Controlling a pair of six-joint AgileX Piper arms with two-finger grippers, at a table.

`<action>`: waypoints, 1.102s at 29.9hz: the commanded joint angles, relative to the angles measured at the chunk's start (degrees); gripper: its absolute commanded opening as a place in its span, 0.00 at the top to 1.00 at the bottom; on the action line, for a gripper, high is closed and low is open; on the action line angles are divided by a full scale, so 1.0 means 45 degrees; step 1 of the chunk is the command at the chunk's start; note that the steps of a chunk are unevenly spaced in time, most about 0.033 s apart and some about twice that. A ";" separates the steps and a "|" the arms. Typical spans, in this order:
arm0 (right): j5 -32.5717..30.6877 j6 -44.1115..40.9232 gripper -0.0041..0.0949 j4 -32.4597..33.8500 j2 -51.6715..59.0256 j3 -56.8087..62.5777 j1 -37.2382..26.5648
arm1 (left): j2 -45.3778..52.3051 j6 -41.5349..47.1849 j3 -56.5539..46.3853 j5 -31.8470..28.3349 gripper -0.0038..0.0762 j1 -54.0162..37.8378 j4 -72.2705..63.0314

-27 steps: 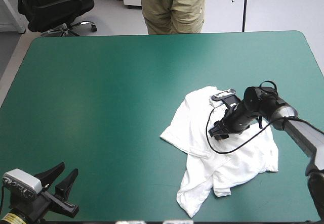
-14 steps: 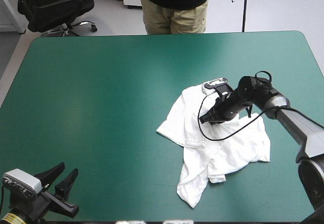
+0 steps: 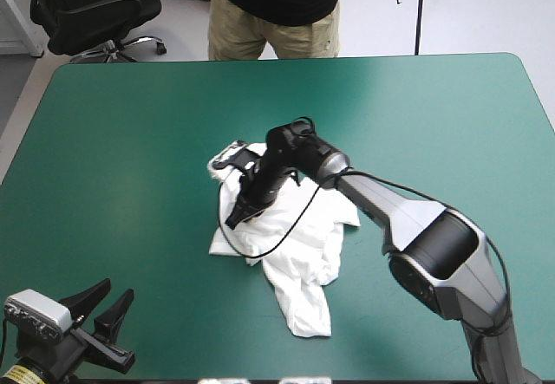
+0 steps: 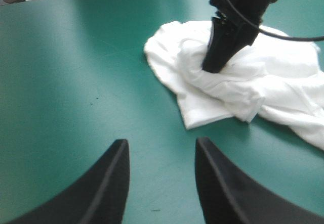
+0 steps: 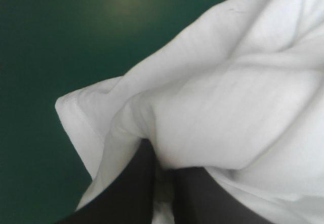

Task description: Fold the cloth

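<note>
From the high view, the white T-shirt [image 3: 299, 254] lay as a crumpled heap just left of the middle of the frame on the teal-green bench [image 3: 130, 141]. One narrower tail of cloth trailed toward the lower centre. My right arm reached in from the lower right and stretched across the heap. The right end effector [image 3: 236, 219] was clamped on a fold of the T-shirt at the heap's left side. In the right wrist view its black fingers were all but together, with white cloth pinched between them. I judged that this grip near the edge was meant to draw the cloth out over open bench, since it was too bunched to fold as it lay. The left end effector [image 3: 117, 290] sat in the lower left corner of the frame, fingers apart, holding nothing and well apart from the T-shirt. It was probably parked there out of the way until a second corner needed taking.
</note>
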State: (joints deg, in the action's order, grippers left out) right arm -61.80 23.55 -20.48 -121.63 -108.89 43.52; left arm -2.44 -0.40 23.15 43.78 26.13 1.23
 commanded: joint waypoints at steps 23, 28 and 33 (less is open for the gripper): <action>-0.2166 -0.1537 0.25 0.3124 0.1559 -0.3620 -0.0548 | -0.0246 0.0966 0.0290 -0.0984 0.57 0.0025 0.0489; -0.2189 -0.2119 0.31 0.3040 0.3626 -0.2876 -0.1909 | -0.0324 0.3062 0.0290 -0.0953 0.57 0.0025 0.1189; -0.2189 -0.2119 0.32 0.3063 0.6099 -0.0307 -0.2618 | -0.1063 0.4784 0.0290 -0.0677 0.57 0.0025 0.2562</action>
State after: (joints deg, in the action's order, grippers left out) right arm -71.14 14.03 -6.10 -101.67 -114.51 32.81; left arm -4.09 16.52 23.15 44.27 26.13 9.66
